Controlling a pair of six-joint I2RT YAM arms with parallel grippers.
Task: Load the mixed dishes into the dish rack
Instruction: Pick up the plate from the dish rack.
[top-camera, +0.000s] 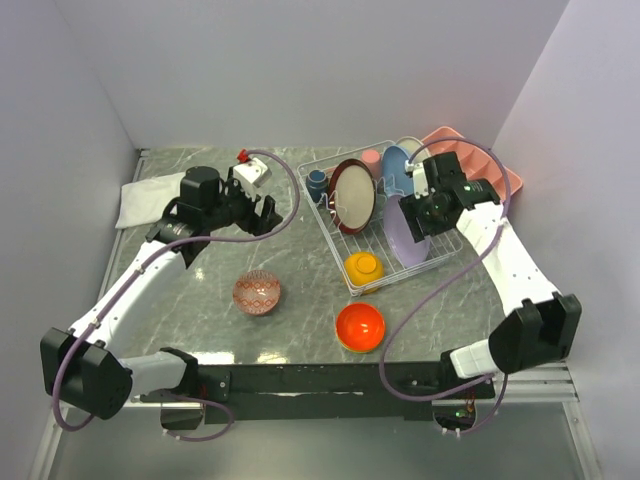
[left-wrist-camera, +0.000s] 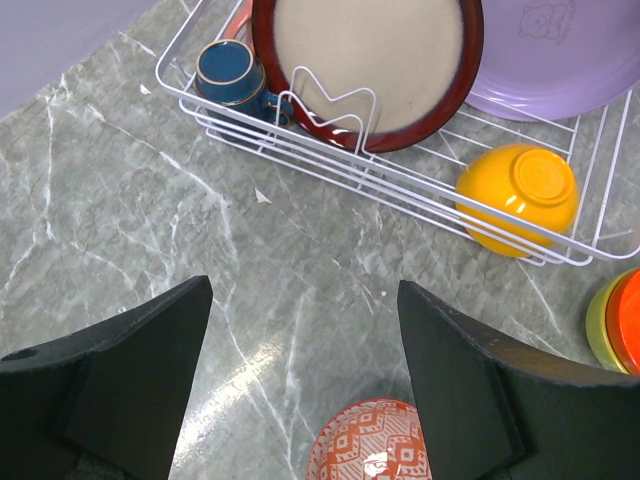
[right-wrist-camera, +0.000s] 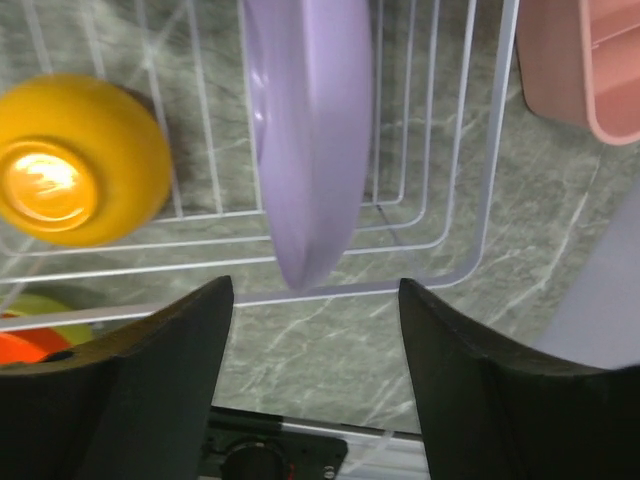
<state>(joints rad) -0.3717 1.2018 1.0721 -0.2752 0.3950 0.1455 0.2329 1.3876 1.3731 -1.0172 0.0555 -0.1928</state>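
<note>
Standing open: left end effector (left-wrist-camera: 303, 290), right end effector (right-wrist-camera: 315, 286); red-orange bowl (top-camera: 360, 326) hides most of lime bowl (left-wrist-camera: 596, 322).

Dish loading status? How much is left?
Done: the dish rack holds navy cup, red-rimmed plate, pink cup, blue plate, lavender plate and yellow bowl.
In hand: nothing; left claw and right claw are open.
Remaining: patterned bowl, and red-orange bowl stacked in lime bowl.

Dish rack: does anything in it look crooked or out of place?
The orange-yellow bowl lies tipped, foot showing, against the near wall of the dish rack, while the lavender plate stands on edge. Nothing looks broken or spilled.
</note>
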